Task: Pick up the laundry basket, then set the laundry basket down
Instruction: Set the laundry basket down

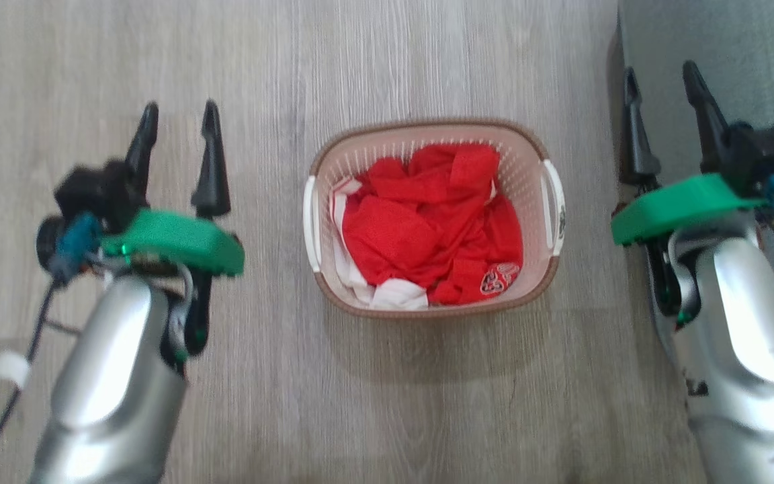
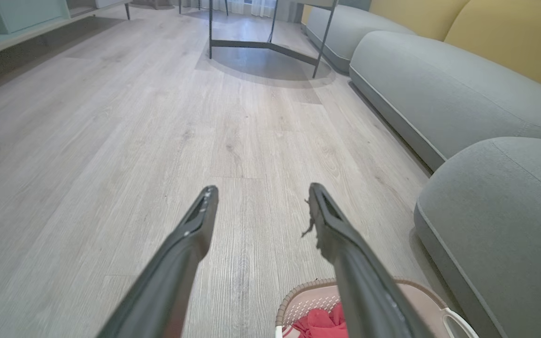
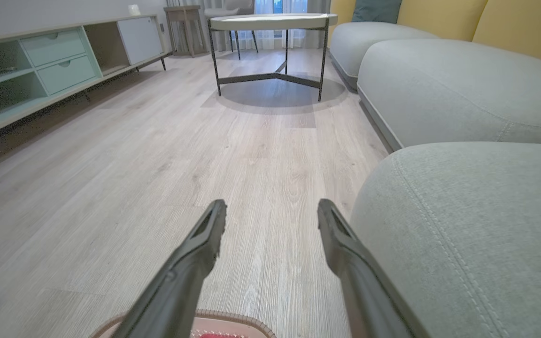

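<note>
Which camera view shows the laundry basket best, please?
The head view: the whole laundry basket sits centred, both handles and red clothes visible. The left wrist view catches a rim corner and one handle; the right wrist view, a rim sliver.

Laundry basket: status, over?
Left gripper open, right gripper open, both empty. Laundry basket on floor between them, red clothes inside, handles untouched. Grey sofa close beside right gripper.
</note>
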